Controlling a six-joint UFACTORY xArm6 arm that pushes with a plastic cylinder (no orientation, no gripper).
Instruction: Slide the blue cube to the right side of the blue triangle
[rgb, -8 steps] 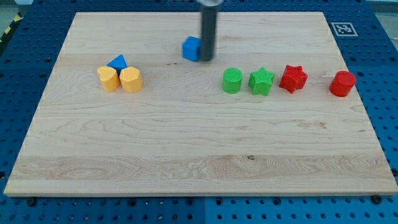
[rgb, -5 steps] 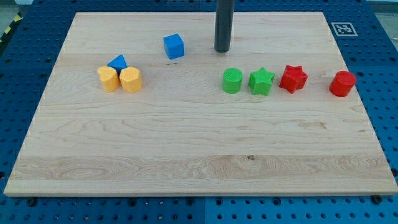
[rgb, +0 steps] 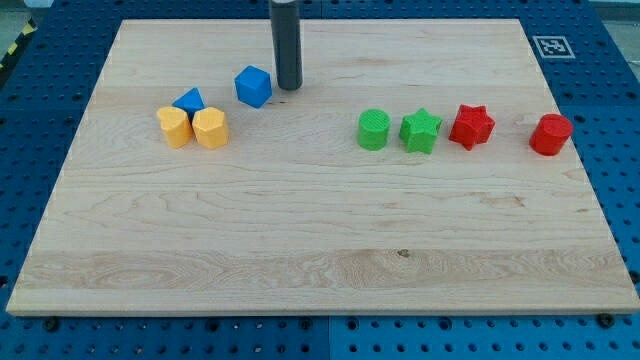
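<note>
The blue cube (rgb: 253, 86) sits on the wooden board (rgb: 320, 230) in the upper left part of the view. The blue triangle (rgb: 189, 100) lies to its left and a little lower, with a gap between them. My tip (rgb: 288, 86) is just to the right of the blue cube, close to its right side; I cannot tell if it touches. The dark rod rises from the tip out of the view's top.
Two yellow blocks (rgb: 175, 127) (rgb: 211, 128) sit just below the blue triangle. A green cylinder (rgb: 374, 129), a green star (rgb: 421, 130), a red star (rgb: 471, 126) and a red cylinder (rgb: 550, 134) form a row at the right.
The blue cube has slid left and slightly down, toward the blue triangle. My tip swung right, away from the cube, then came back left to its right side.
</note>
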